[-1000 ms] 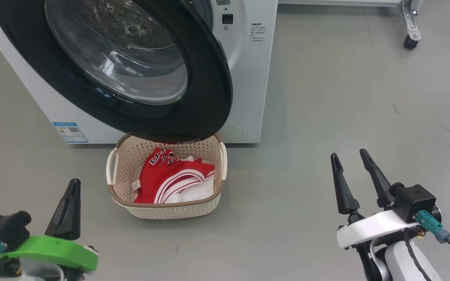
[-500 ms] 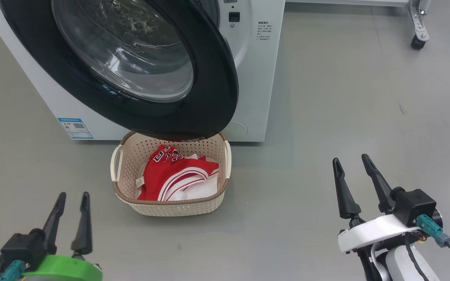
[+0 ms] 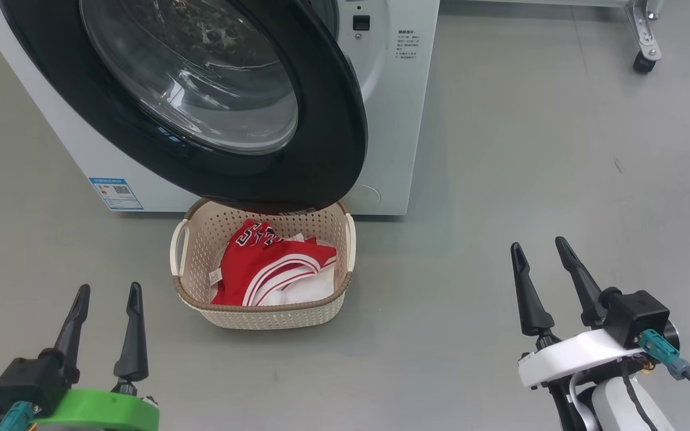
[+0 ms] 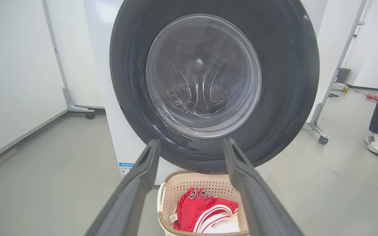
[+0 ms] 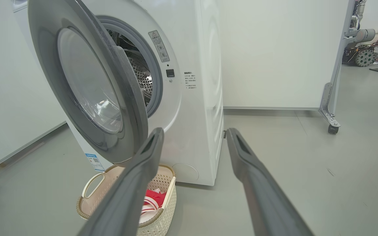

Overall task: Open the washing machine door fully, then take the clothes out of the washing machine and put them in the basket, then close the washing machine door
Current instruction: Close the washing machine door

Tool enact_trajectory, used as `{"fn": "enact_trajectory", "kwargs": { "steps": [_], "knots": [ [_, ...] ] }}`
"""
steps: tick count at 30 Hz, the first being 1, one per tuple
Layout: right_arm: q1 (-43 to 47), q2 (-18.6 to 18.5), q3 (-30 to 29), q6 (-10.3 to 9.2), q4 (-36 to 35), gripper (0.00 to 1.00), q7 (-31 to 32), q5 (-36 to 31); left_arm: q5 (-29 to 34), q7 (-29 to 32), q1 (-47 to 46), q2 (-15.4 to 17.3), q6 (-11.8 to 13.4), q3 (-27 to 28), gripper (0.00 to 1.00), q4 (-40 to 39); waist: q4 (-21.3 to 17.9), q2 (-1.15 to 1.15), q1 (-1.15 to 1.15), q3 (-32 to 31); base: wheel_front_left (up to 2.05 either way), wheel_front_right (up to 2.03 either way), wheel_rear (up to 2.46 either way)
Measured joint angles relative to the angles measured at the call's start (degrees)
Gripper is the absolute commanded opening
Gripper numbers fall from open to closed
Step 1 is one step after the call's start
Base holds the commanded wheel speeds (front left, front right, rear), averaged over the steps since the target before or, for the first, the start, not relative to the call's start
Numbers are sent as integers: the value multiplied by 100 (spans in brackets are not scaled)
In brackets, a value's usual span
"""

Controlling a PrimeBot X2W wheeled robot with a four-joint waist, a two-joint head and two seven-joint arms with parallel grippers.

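Observation:
The washing machine (image 3: 393, 120) stands at the top left. The washing machine door (image 3: 333, 137), black with a clear glass bowl, hangs partly ajar over the basket (image 3: 261, 314). The right wrist view shows the steel drum (image 5: 139, 75) behind the door (image 5: 87, 91). Red clothes (image 3: 249, 263) with white stripes lie in the cream basket on the floor. My left gripper (image 3: 109, 288) is open and empty at the lower left, short of the basket. My right gripper (image 3: 538, 243) is open and empty at the lower right, well clear of everything.
A wheeled metal frame (image 3: 644, 60) stands at the far right. In the left wrist view a person's leg and white shoe (image 4: 377, 144) show right of the machine. White wall panels flank the machine. Grey floor spreads between the grippers and to the right.
My left gripper has gone from shut to open and now points straight ahead. The camera has shifted slightly. The door, the basket and the right gripper have stayed put.

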Motion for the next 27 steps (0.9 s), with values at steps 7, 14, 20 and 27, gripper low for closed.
{"fn": "enact_trajectory", "kwargs": {
  "steps": [7,14,20,27],
  "knots": [
    [0,0,12,0,3,100,0,0,130,0,3,-132,-63,65,100,-21,-6,0,0,17,0,0,0],
    [0,-7,24,0,3,100,0,0,238,0,68,-227,-141,167,100,-45,-12,0,0,38,0,0,0],
    [0,-8,69,0,4,100,0,0,290,0,99,-289,-203,227,100,-45,-24,0,0,49,0,0,0],
    [-1,-23,76,0,4,100,0,0,363,0,110,-335,-259,302,100,-45,-51,0,0,50,0,0,0]
  ]
}}
